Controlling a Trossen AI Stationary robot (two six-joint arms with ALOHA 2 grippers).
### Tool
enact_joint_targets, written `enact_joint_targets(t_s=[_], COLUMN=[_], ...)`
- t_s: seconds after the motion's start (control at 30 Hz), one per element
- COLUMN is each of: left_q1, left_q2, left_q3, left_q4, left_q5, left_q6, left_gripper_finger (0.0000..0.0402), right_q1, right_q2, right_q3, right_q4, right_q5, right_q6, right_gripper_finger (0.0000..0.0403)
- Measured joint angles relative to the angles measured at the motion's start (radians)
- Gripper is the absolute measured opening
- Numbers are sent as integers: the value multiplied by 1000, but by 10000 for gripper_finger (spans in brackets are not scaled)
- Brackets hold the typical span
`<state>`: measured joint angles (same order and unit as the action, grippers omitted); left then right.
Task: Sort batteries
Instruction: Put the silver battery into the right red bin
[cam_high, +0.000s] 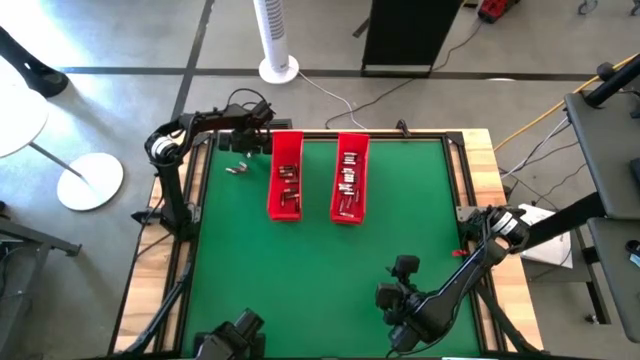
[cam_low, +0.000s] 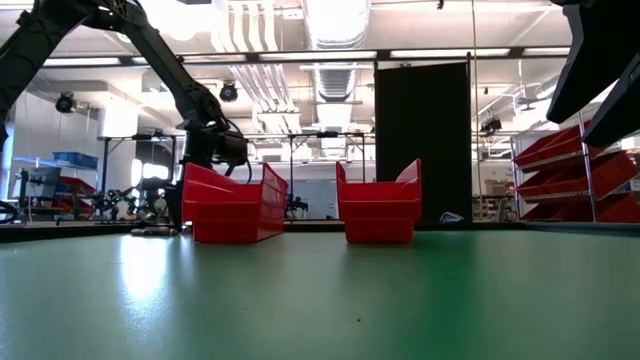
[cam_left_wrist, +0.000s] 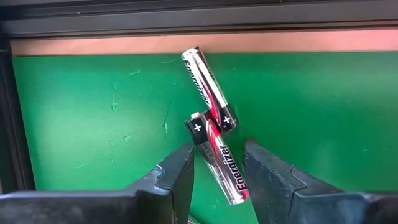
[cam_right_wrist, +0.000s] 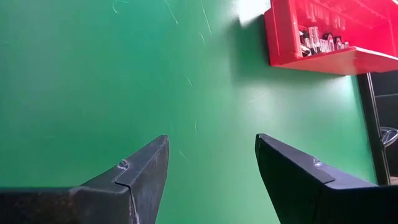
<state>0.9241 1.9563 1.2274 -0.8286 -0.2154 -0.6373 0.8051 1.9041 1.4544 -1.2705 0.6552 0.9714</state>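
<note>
Green mat (cam_left_wrist: 93, 112), left gripper (cam_left_wrist: 217, 174) straddling battery (cam_left_wrist: 225, 167)

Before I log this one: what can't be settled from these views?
- Trays: high view, batteries inside too small to count or tell apart.
- Near battery: left wrist view, lower end visible between left gripper fingers; contact unclear.
- Low view: tray walls hide contents.

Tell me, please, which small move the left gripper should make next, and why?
Probably close the left gripper on the nearer battery. That battery lies between its open fingers on the green mat, not yet gripped. A second battery touches its far end, so lift slowly. The right gripper waits open elsewhere.
</note>
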Motion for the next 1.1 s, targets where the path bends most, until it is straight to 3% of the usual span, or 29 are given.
enact_joint_targets(t_s=[0.5,0.8,1.1], left_q1=[-8,-14,-15], left_q2=[-2,-25,-149], left_q3=[1,-2,-5], left_q4=[-10,-51,-78], left_q5=[6,16,23], left_q6=[22,23,67], left_gripper_finger=[50,47,46], right_q1=[0,6,9], right_q2=[0,0,0], right_q3=[0,0,0], right_q4=[-1,-2,-2], right_q5=[0,-2,-5], right_q6=[-3,11,16], right_gripper_finger=[233,233,233])
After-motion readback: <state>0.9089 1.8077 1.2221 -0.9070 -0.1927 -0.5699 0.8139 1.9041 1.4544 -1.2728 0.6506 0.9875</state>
